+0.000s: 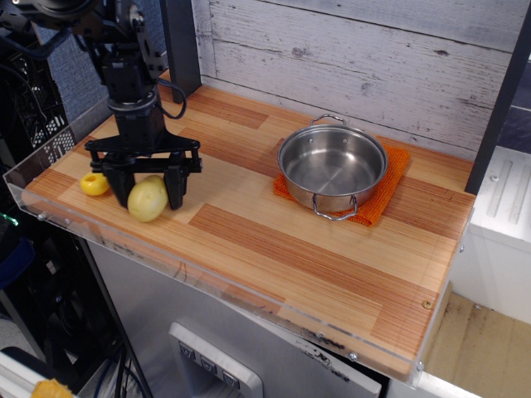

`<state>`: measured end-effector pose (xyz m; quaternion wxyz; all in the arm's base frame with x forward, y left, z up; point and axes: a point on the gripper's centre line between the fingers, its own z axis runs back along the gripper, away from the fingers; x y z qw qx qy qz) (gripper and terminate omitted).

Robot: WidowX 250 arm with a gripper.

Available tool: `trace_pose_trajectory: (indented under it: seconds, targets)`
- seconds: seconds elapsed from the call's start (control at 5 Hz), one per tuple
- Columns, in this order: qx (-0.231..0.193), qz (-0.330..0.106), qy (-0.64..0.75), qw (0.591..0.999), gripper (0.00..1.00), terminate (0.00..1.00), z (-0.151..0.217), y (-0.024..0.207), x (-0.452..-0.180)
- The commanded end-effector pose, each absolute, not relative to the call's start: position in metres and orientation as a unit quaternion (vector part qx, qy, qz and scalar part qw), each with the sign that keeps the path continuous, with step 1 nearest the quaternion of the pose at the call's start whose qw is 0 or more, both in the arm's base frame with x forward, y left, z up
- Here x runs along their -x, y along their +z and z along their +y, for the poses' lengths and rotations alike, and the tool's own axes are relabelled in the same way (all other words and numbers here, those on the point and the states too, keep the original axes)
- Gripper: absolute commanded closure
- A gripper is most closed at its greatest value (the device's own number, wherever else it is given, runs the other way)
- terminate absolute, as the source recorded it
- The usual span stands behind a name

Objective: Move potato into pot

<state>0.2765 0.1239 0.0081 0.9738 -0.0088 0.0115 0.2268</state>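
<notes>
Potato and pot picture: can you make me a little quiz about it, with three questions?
1. True or false: the potato is already inside the pot.
2. What does the pot sit on? A) orange mat B) blue plate C) bare wood
3. Fill in: the gripper has its fingers on either side of the ____.

Key: 1. False, it lies on the table, left of the pot. 2. A. 3. Potato.
</notes>
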Motion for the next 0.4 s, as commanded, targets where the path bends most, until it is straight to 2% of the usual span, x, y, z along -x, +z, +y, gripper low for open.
trace_pose_trajectory:
  seconds: [0.0,0.2]
  targets:
    - [-0.028,-0.069,0.2,0.977,1.0,0.0,0.099,0.066,-0.296]
    - [-0.058,-0.128,0.172,0.975,1.0,0.0,0.088,0.109,-0.306]
